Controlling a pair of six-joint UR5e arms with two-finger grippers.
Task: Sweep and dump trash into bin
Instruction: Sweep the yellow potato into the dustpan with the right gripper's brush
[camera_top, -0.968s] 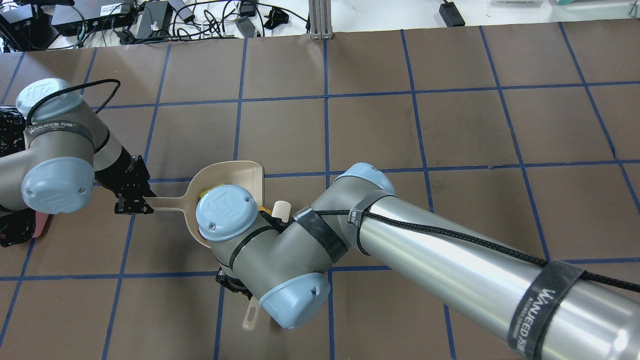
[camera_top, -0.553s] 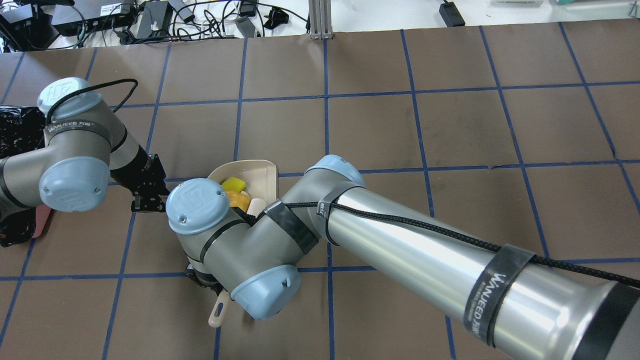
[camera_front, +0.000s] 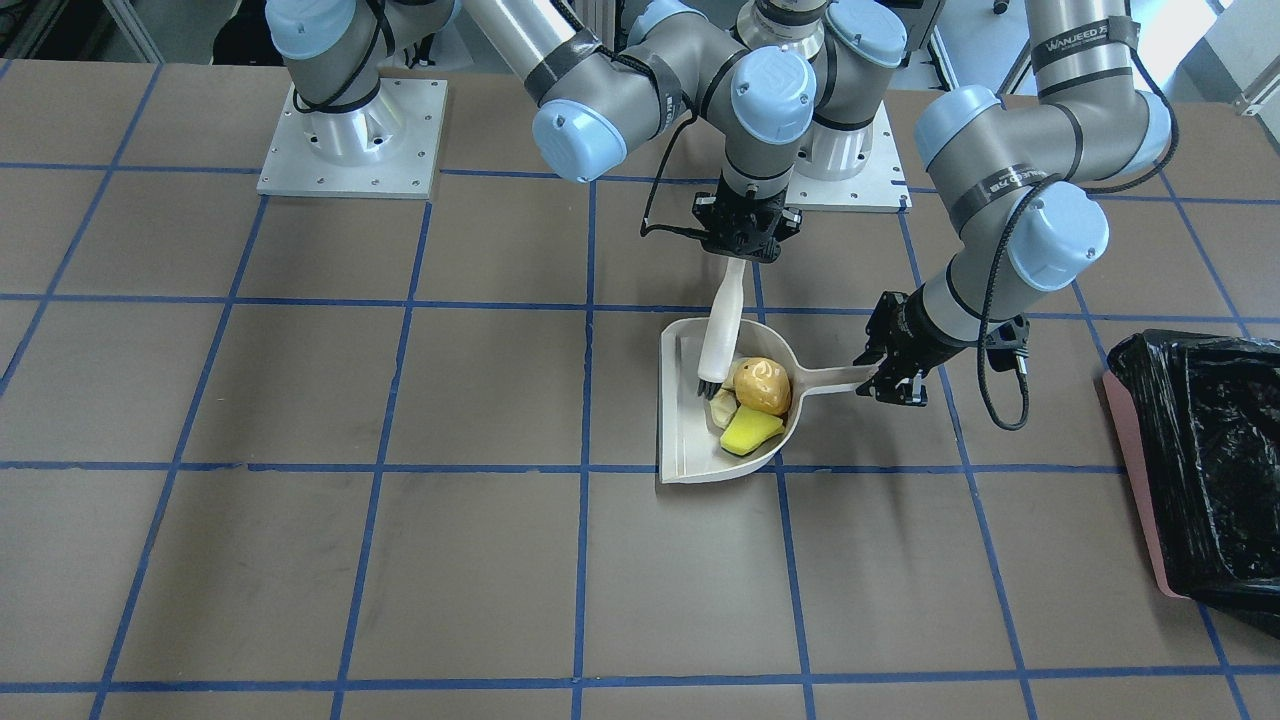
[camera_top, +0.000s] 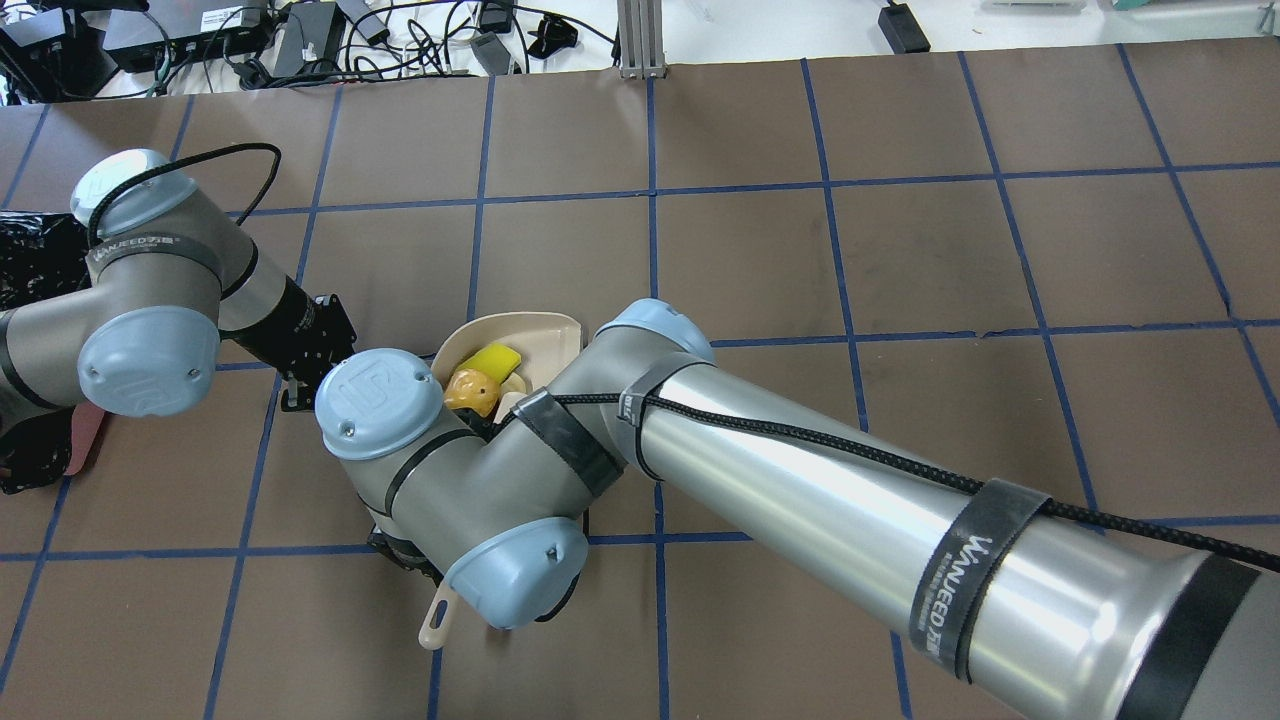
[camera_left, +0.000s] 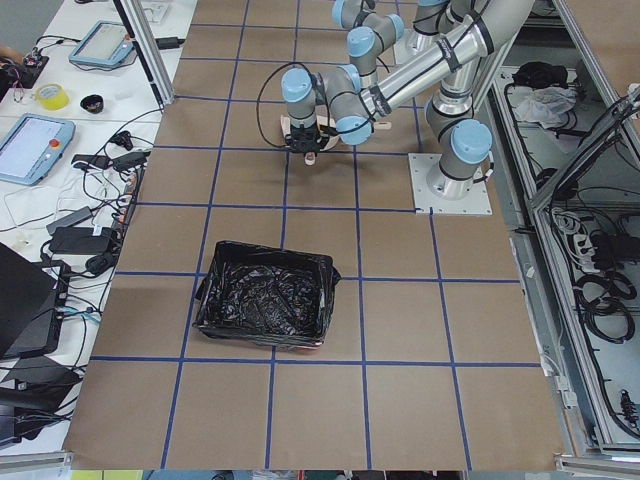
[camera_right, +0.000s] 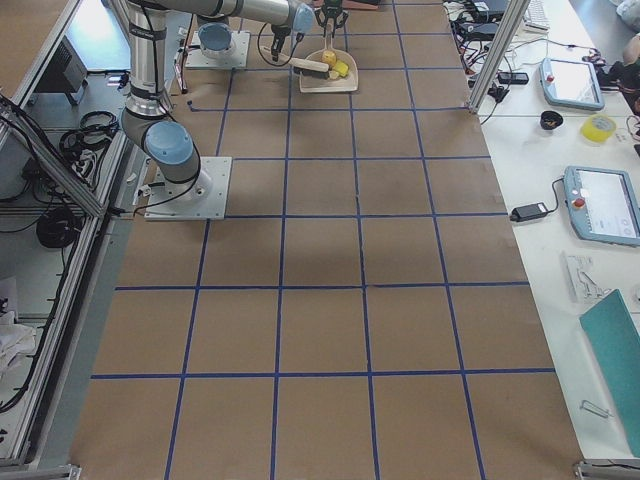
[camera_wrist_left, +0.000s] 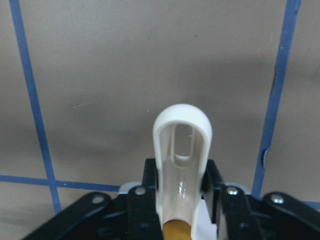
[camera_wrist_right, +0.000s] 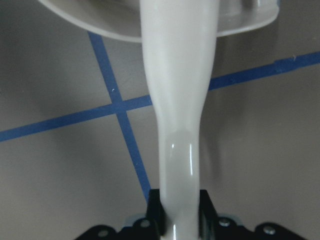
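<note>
Beige dustpan (camera_front: 680, 440), clamped by left gripper (camera_front: 893, 378), holds three trash pieces (camera_front: 763, 385); right gripper (camera_front: 740, 240) clamps one brush (camera_front: 720, 335).

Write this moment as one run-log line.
left gripper: shut on dustpan | right gripper: shut on brush | trash: all three pieces in dustpan | bin: empty

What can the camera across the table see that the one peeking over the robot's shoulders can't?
Only the across-the-table camera shows the brush bristles down in the pan and the robot's base plates. Only the over-the-shoulder camera shows the brush handle's looped end and the cables and boxes past the table's far edge. Both show the dustpan with the yellow wedge and the orange-brown lump inside.
</note>
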